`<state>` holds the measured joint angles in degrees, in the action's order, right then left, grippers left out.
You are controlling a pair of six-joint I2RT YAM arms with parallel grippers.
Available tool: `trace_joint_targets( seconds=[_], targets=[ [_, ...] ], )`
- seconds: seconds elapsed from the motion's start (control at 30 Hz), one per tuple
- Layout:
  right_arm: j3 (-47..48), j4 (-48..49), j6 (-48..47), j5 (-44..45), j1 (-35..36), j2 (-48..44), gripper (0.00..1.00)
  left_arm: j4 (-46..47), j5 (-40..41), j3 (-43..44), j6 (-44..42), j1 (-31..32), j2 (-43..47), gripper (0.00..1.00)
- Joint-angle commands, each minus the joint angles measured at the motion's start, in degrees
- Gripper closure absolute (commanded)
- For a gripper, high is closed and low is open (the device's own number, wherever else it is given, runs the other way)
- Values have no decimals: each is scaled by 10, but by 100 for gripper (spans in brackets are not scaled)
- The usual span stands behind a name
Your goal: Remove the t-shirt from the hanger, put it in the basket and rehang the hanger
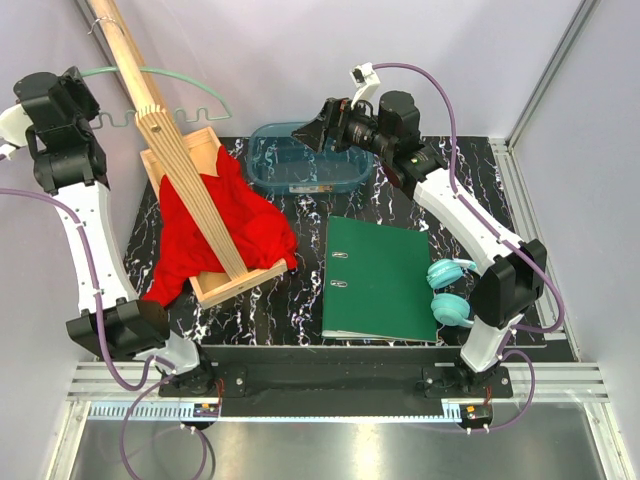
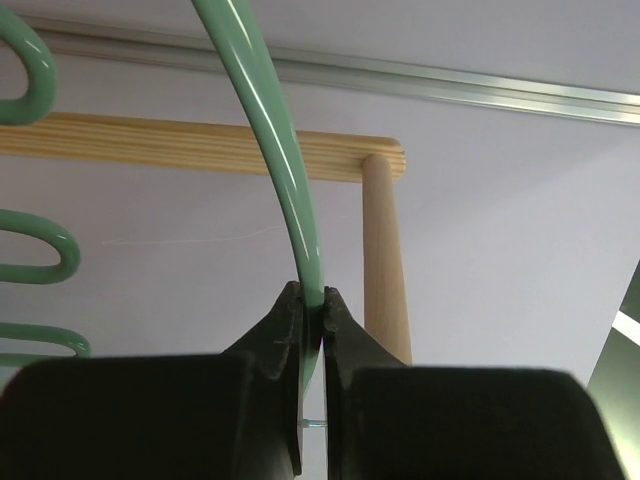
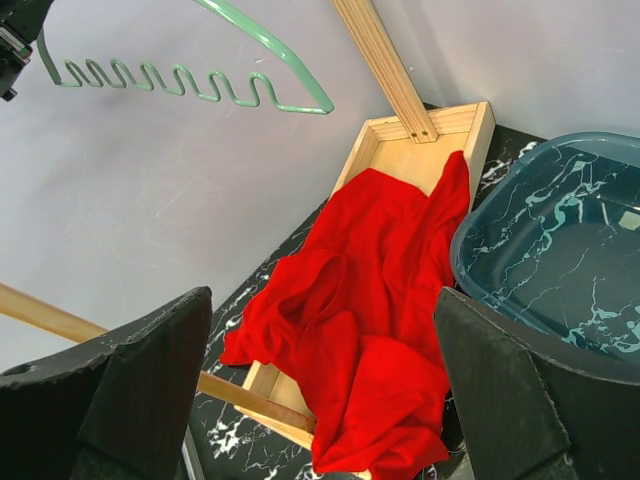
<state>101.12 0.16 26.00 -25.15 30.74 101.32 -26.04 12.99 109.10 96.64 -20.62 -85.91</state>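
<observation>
The red t-shirt [image 1: 225, 225] lies crumpled over the wooden tray at the foot of the stand, off the hanger; it also shows in the right wrist view [image 3: 385, 300]. The pale green hanger [image 1: 165, 78] hangs bare in the air at the back left, its wavy bar below it. My left gripper [image 1: 85, 80] is shut on the hanger's curved arm [image 2: 285, 170], with the jaws pinching it [image 2: 312, 305]. My right gripper [image 1: 318, 130] is open and empty [image 3: 320, 390], high above the blue tub and facing the t-shirt. The hanger also shows in the right wrist view [image 3: 270, 45].
A tall slatted plywood stand [image 1: 185, 170] leans over its wooden tray [image 1: 235, 285]. A blue plastic tub [image 1: 305, 170] stands at the back centre. A green binder [image 1: 380, 280] lies front centre, with teal headphones [image 1: 450, 290] to its right. White walls close in on both sides.
</observation>
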Motion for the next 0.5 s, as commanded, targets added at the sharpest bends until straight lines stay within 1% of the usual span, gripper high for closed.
trace_joint_targets(
  seconds=[0.0, 0.2, 0.23, 0.27, 0.3, 0.33, 0.37, 0.4, 0.47],
  targets=[
    [5, 16, 5, -12, -2, -22, 0, 50, 0, 2, 40, -21, 4, 100],
    [4, 16, 11, -17, -2, -19, 0, 56, -10, -20, 24, -22, 12, 100],
    [2, 16, 12, -17, -2, -18, 0, 56, -21, -42, 24, -22, 19, 96],
    [1, 16, 15, -19, -2, -17, 0, 56, -24, -53, 22, -21, 34, 89],
    [0, 16, 18, -21, -2, -17, 0, 57, -24, -65, 15, -22, 42, 74],
    [-4, 16, 19, -21, -2, -16, 0, 56, -24, -84, 7, -21, 50, 65],
    [-4, 15, 24, -23, -2, -15, 0, 56, -24, -93, -2, -22, 66, 59],
    [-6, 15, 26, -26, -2, -15, 0, 57, -22, -104, -21, -22, 74, 44],
    [-9, 16, 31, -32, -2, -13, 0, 57, -19, -131, -47, -26, 93, 30]
  ],
)
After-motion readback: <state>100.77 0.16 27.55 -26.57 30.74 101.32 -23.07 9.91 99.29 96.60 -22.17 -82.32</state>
